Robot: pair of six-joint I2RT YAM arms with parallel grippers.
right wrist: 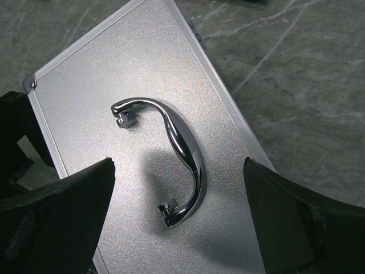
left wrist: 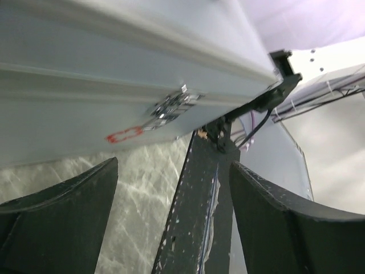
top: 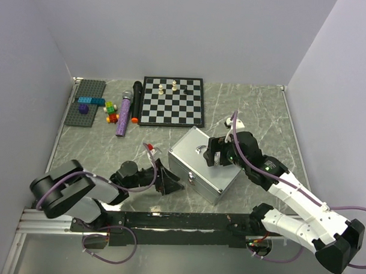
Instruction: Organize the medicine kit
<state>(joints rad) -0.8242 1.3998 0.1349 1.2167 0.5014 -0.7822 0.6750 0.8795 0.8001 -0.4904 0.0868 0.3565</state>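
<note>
The right gripper (right wrist: pixel 178 166), spread wide, hangs just above the closed aluminium case (right wrist: pixel 142 68), with the chrome handle (right wrist: pixel 185 145) below its fingers. The left gripper (left wrist: pixel 174 165), also spread, faces the latch (left wrist: pixel 171 108). I judge the opening step is at hand; next, release this latch.

Open bench (top: pixel 262 116) lies right of the chessboard (top: pixel 173 101) and behind the silver case (top: pixel 191 152); toys (top: pixel 113 112) crowd the far left corner.

Marble table (top: pixel 250 109), metal case (top: pixel 193 154), chessboard (top: pixel 173 102), Lego baseplate (top: pixel 81 118)
</note>
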